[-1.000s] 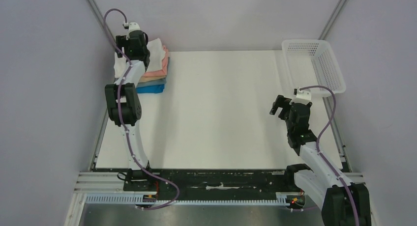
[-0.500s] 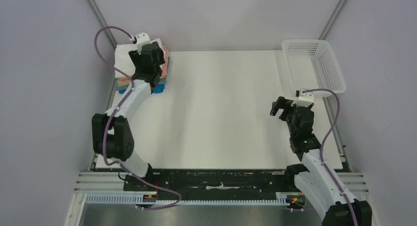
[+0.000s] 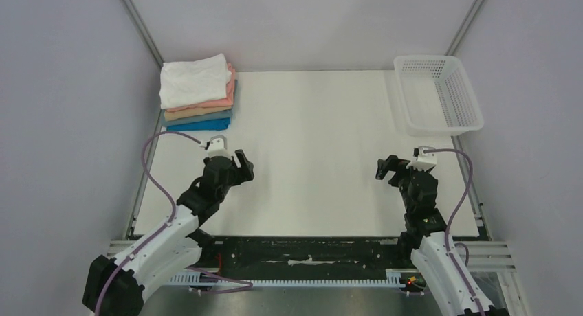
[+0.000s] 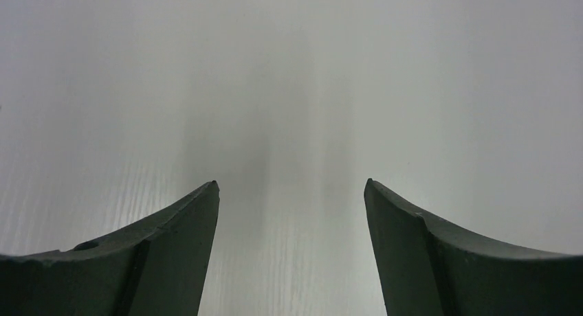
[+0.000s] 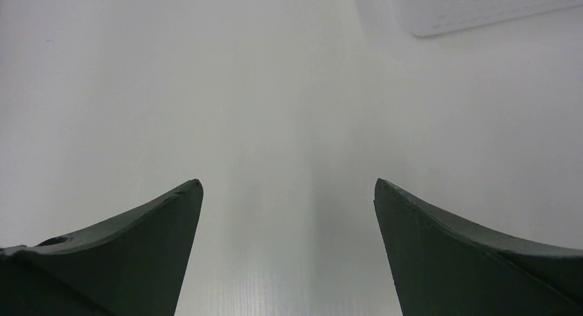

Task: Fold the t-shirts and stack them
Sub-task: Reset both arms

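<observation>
top external: i count five stacked t-shirts (image 3: 196, 89), one basket (image 3: 459, 96); left gripper (image 3: 245, 163), jaws apart, has left them; right gripper (image 3: 386, 166) apart too.

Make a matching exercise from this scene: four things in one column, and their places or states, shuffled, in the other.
Things:
1. white shirt
2. blue shirt
3. basket
4. left pincer

Places or states:
A. far right corner of the table
B. top of the stack
C. open, holding nothing, over bare table
D. bottom of the stack

Pairs: 1-B, 2-D, 3-A, 4-C
</observation>
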